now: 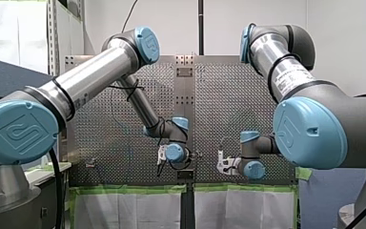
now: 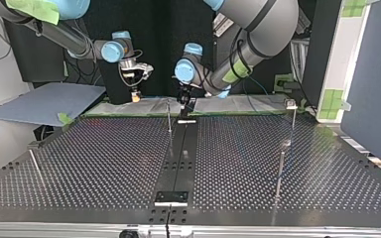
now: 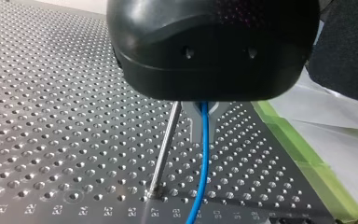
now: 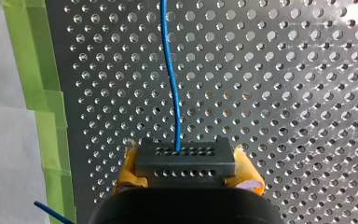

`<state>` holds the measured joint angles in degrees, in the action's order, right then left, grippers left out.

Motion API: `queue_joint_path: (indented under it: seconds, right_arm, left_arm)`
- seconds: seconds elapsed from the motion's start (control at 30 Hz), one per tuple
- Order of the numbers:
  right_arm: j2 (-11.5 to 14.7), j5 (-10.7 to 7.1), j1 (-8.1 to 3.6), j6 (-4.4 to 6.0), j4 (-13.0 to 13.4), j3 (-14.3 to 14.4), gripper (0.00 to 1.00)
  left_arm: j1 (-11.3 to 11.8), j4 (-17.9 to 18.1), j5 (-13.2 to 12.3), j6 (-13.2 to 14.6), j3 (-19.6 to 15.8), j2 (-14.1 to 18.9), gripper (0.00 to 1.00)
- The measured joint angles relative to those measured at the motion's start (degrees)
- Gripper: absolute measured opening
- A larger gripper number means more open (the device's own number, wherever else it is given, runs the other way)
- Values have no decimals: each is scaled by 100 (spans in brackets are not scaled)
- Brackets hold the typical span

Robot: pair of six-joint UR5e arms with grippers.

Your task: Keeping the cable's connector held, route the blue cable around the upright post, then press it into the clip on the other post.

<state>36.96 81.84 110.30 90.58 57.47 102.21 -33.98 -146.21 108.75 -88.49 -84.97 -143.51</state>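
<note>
Front view: my left gripper (image 1: 161, 155) hovering lower centre; my right gripper (image 1: 224, 164) hovering just to its right.
Top view: upright post (image 2: 169, 116) standing upper centre, near my left gripper.
Left wrist view: metal fingers (image 3: 192, 119) pinching blue cable (image 3: 204, 158); upright post just beside.
Right wrist view: yellow pads (image 4: 129, 169) clamping connector (image 4: 185, 161); blue cable running ahead.

Embossed maker's logo, a stylised "UR" mark, on the blue joint caps (image 1: 16, 131) of the left arm (image 1: 95, 71) and the right arm (image 1: 314, 124). White label (image 1: 290, 76) on the right arm's tube: print too small to read. Row of engraved two-digit numbers (image 3: 81, 211) along the perforated table (image 3: 51, 116) edge: digits blurred, apparently twenties.
</note>
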Motion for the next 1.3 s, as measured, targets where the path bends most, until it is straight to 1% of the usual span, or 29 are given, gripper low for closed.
queue_joint_path:
  seconds: [0.07, 0.27, 0.4, 0.43, 0.57, 0.67, 0.87, 1.13, 1.3]
  right_arm:
    - [0, 1, -10, 27, -25, -24, 0]
    - [0, 2, -60, 148, -67, -129, 0]
    - [0, 10, -104, 194, -93, -182, 0]
    - [0, 14, -119, 214, -91, -187, 0]
    - [1, 10, -191, 350, -43, -205, 0]
    - [0, 2, -234, 396, -38, -218, 0]
    - [0, -1, -276, 415, -28, -227, 0]
    - [-1, -1, -284, 385, -28, -245, 0]
    - [0, -31, -278, 367, -51, -295, 0]
  left_arm:
    - [-9, -14, -20, -1, 0, -6, 0]
    - [-43, -26, -251, -16, 0, -5, 0]
    - [-54, -72, -330, -13, 0, -5, 0]
    - [-59, -97, -347, -9, 0, -5, 0]
    - [-87, -158, -475, -13, 0, -6, 0]
    - [-116, -186, -548, -22, 0, -5, 0]
    - [-157, -216, -591, -73, 0, -5, 0]
    - [-48, -137, -587, -322, 0, -5, 0]
    - [2, -113, -615, -346, 0, -5, 0]
